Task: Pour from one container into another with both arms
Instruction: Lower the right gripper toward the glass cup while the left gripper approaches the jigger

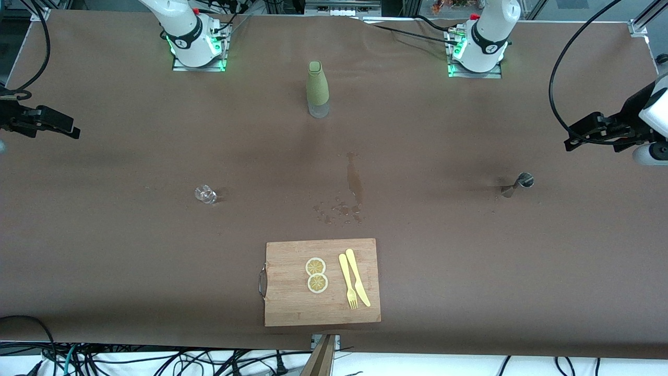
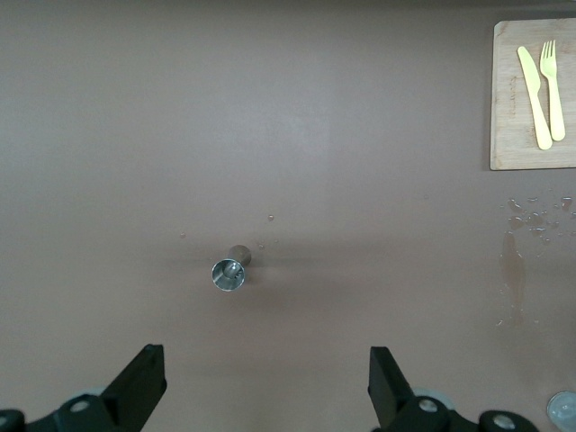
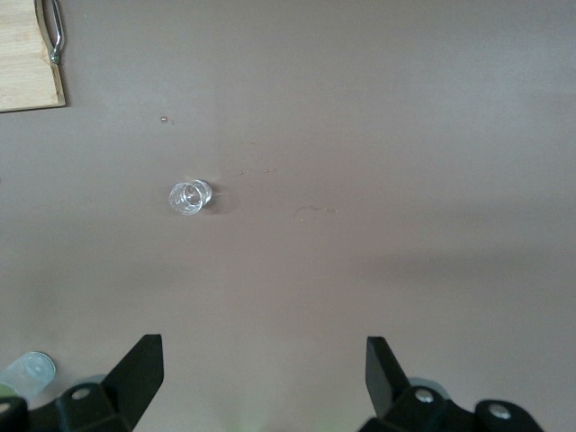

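A small metal jigger (image 1: 522, 181) (image 2: 230, 273) stands on the brown table toward the left arm's end. Toward the right arm's end stands a small clear glass (image 1: 205, 194) (image 3: 189, 196). A bottle in a green sleeve (image 1: 317, 89) stands upright midway between the two arm bases. My left gripper (image 1: 589, 133) (image 2: 266, 378) hangs open over the table's left-arm end, apart from the jigger, with nothing between its fingers. My right gripper (image 1: 49, 122) (image 3: 264, 373) hangs open over the right-arm end, apart from the glass, also holding nothing.
A wooden cutting board (image 1: 292, 308) (image 2: 517, 135) lies near the front edge with two lemon slices (image 1: 316, 274), a yellow knife (image 1: 358, 284) and a yellow fork (image 1: 347, 282). A wet spill (image 1: 355, 183) (image 2: 515, 270) marks the table between board and bottle.
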